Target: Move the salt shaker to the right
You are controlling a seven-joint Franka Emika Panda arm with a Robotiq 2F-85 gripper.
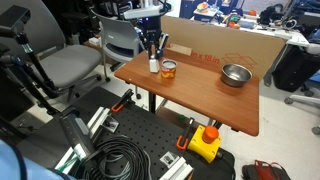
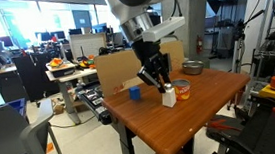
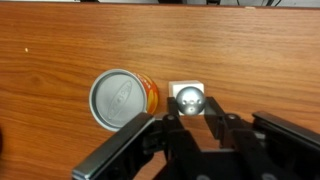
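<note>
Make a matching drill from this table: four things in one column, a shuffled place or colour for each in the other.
1. salt shaker
2. orange jar
3. metal bowl
4. blue object

A. shiny grey, standing apart
B. silver lid, right beside the shaker
C. white, between the jaws of the gripper
D. small, by the cardboard box

Pairs: 1-C, 2-B, 3-A, 4-D

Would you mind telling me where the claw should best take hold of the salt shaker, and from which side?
Grip the salt shaker on its white body below the metal cap, coming straight down from above. It stands upright and slim; the orange jar stands close beside it, so close the claw on the faces clear of the jar.
</note>
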